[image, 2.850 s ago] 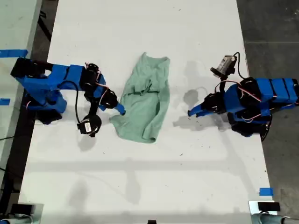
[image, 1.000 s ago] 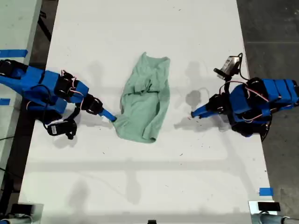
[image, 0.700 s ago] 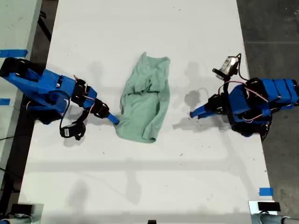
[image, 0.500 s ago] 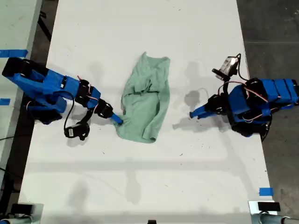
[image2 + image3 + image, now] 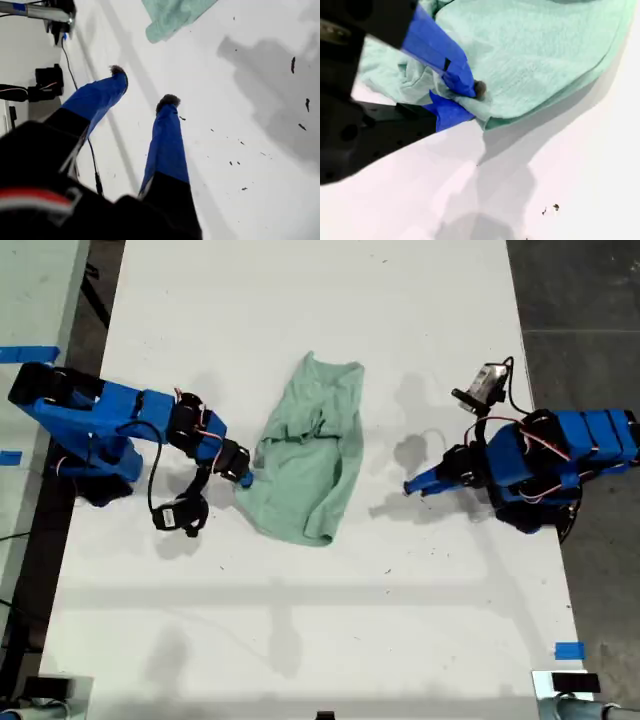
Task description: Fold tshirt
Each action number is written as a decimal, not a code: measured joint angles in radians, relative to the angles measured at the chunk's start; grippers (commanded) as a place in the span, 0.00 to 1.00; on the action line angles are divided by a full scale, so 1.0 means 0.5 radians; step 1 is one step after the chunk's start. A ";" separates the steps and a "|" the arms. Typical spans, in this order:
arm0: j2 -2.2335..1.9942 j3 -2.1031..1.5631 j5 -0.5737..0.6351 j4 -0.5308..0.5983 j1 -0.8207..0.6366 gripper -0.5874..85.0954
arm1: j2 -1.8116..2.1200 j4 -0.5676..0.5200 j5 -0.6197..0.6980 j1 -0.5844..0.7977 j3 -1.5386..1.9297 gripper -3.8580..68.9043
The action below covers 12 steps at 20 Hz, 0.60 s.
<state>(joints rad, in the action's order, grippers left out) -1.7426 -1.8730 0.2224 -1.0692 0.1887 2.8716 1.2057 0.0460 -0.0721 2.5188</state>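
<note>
Mint-green tshirt (image 5: 306,453) lying crumpled near the middle of the white table (image 5: 300,640), bunched into a long lump running from about 12 o'clock down to 6 o'clock in the exterior view, collar end toward 12, wider rumpled end toward 6. Lots of folds and a ridge across the middle, definitely not flat.

At the tshirt's 9 o'clock edge, my second gripper (image 5: 243,478) pinching a bit of the hem: second wrist view shows the blue fingers (image 5: 451,67) pressed together on a fold of the fabric (image 5: 535,55), cloth squeezed between them right at the edge, table just underneath. Rest of that blue arm stretching off toward 9 o'clock in the exterior view, black cable looping below it.

Over at 3 o'clock from the tshirt, well apart from it, my first gripper (image 5: 409,486) hanging over bare table with nothing in it. First wrist view has both blue fingers (image 5: 167,140) spread with a clear gap, only a corner of the tshirt (image 5: 172,15) showing far beyond the tips. A few dark specks on the table surface (image 5: 260,150) near there.

Strips of blue tape (image 5: 568,650) at about 5 o'clock near the table edge.
</note>
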 measured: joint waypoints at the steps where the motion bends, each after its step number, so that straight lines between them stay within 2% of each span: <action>1: 0.040 0.135 -0.061 -0.138 0.015 0.01 | 0.000 -0.006 0.000 0.000 0.003 0.25; 4: 0.337 0.620 -0.337 -0.558 0.101 0.01 | 0.000 -0.006 0.000 0.000 0.025 0.25; 7: 1.000 1.497 -0.589 -1.175 0.221 0.01 | 0.003 -0.006 0.000 0.000 0.043 0.25; 8: 1.224 1.822 -0.620 -1.285 0.255 0.01 | 0.006 -0.006 0.000 0.000 0.043 0.25; 12: 1.457 2.163 -0.629 -1.108 0.316 0.01 | 0.006 -0.006 0.003 0.000 0.043 0.25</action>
<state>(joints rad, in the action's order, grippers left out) -1.0140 -0.7915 -0.0920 -1.6230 0.3467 2.8747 1.2026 0.0476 -0.0721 2.5403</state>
